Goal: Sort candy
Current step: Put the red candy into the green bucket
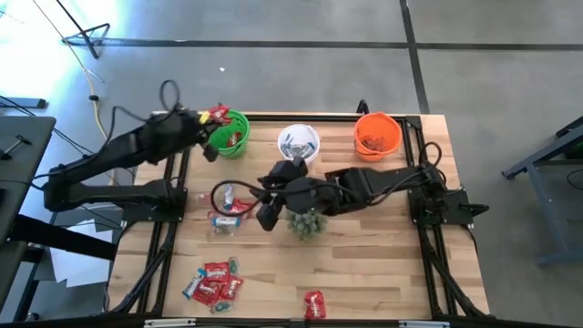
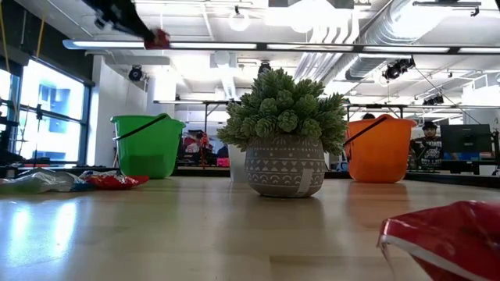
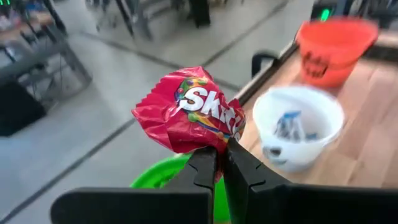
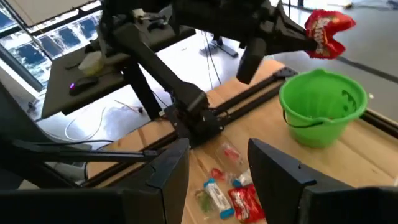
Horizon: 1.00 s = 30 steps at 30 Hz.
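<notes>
Red candy packet (image 3: 189,112) sits pinched in the left hand (image 3: 219,163) above the green bucket (image 4: 323,106); right hand (image 4: 217,171) is part open, empty.

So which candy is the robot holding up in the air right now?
Find the green bucket at the table's back left. Just above its rim, the left gripper is shut on a crumpled red Skittles packet. It is the only candy in the air; the others lie flat on the wood or sit in buckets.
</notes>
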Tool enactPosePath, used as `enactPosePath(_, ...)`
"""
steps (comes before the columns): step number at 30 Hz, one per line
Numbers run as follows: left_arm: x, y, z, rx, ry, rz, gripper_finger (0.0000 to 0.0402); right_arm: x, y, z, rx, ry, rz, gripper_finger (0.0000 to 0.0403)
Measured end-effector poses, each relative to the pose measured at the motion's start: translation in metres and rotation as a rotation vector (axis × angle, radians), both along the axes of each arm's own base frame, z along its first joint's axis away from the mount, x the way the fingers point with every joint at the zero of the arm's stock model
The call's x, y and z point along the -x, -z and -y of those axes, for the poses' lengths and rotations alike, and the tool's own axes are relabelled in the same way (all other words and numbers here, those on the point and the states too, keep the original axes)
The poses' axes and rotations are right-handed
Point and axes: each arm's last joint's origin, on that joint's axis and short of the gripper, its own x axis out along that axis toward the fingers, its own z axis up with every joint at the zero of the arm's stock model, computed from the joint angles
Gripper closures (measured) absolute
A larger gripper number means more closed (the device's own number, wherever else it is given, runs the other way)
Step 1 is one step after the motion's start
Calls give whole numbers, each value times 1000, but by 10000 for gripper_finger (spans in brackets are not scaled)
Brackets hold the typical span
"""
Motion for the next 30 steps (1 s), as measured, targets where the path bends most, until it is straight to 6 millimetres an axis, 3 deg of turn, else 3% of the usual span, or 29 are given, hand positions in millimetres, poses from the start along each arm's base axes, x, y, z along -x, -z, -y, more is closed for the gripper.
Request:
enactPosePath(6,-14,19,-34,131,25,-98,401,2,7,8,-35,38,-67,245)
enactPosePath(11,-9,35,-58,292,-12,-140,401,8,17,9,-47,41,-178,245)
enactPosePath(16,-3,54,-69,491,-7,-212,401,20,28,19,23,49,-371,245)
enactPosePath(24,-17,59,-87,444,-30,-186,400,53,21,55,40,77,-590,245)
enactPosePath(30,-24,66,-95,456,-32,-198,377,77,7,64,79,77,-655,245)
